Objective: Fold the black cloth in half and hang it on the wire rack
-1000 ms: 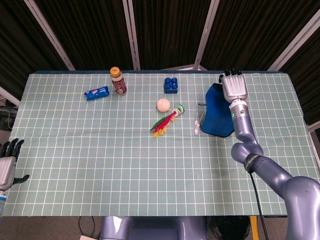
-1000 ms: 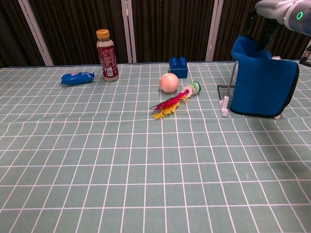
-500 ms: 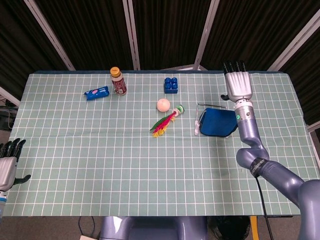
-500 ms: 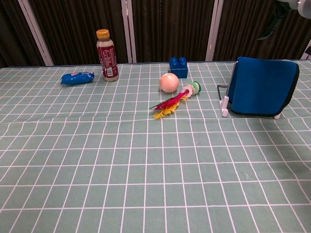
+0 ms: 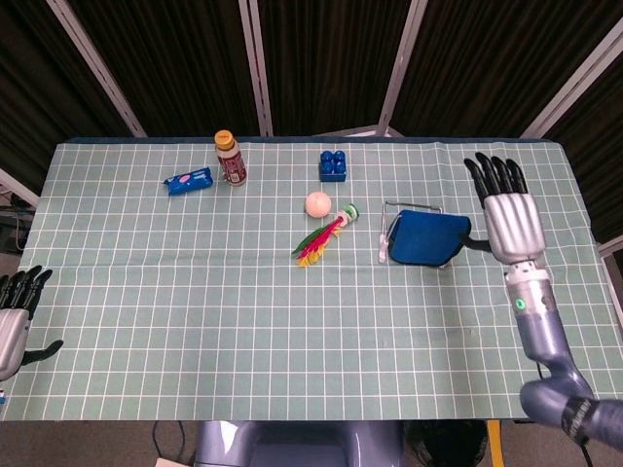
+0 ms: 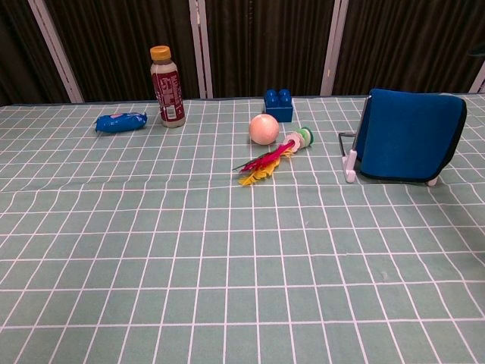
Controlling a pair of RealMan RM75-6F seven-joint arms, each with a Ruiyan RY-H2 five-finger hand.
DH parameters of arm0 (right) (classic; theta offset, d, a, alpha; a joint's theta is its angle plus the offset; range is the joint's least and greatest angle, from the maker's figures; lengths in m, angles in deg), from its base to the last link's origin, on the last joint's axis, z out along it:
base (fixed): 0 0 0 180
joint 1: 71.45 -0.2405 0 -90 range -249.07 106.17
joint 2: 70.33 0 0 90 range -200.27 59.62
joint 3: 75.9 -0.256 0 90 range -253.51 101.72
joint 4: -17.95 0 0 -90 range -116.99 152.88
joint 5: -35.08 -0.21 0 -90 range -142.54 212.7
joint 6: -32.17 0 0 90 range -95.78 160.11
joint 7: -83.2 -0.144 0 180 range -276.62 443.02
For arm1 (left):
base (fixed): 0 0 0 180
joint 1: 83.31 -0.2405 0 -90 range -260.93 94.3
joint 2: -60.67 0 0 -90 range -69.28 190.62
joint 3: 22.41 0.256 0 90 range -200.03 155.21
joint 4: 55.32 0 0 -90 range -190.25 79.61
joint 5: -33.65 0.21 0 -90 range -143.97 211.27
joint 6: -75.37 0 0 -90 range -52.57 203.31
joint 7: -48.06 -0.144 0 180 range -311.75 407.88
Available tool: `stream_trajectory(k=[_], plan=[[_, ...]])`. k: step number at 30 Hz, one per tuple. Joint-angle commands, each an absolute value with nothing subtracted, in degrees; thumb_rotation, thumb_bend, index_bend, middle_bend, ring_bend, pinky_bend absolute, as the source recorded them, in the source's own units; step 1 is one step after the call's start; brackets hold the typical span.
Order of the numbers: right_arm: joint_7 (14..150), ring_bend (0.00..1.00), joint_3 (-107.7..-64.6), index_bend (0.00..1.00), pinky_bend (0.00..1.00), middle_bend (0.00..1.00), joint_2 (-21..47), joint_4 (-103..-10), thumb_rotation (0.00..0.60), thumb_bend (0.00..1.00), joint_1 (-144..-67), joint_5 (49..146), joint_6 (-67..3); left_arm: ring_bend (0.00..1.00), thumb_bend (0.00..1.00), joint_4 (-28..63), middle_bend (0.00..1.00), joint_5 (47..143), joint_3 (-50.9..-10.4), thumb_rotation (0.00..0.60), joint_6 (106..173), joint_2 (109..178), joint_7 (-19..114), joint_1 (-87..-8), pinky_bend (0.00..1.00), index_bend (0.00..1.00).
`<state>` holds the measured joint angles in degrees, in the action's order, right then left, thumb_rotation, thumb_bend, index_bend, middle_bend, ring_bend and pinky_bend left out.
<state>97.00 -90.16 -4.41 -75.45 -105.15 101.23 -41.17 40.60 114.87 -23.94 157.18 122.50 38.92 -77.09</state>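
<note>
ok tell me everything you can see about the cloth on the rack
The cloth looks blue here, with a thin dark edge along its right side. It is soft fabric, folded and draped over the top bar of the wire rack, hanging smooth and flat at the table's far right. Only the rack touches it; the right hand is open and apart from it.

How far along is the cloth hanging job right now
It looks essentially done: the cloth, blue in these views, hangs folded over the wire rack. Nothing is in hand; the right hand is open beside the rack and the left hand is open at the table edge. Nothing obvious remains.
</note>
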Motion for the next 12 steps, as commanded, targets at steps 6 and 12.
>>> stream_trajectory(k=[6, 12], plan=[[89.3, 0.0, -78.5, 0.0, 0.0, 0.0, -7.8, -78.6, 0.6, 0.0, -88.6, 116.6, -56.2, 0.0, 0.0, 37.7, 0.0, 121.1, -22.8, 0.6, 162.2, 124.1, 41.2, -78.6, 0.0, 0.0], [88.5, 0.0, -76.9, 0.0, 0.0, 0.0, -4.4, -74.9, 0.6, 0.0, -84.1, 119.1, -60.3, 0.0, 0.0, 37.2, 0.0, 122.6, -22.5, 0.6, 163.2, 124.6, 41.3, -79.0, 0.0, 0.0]])
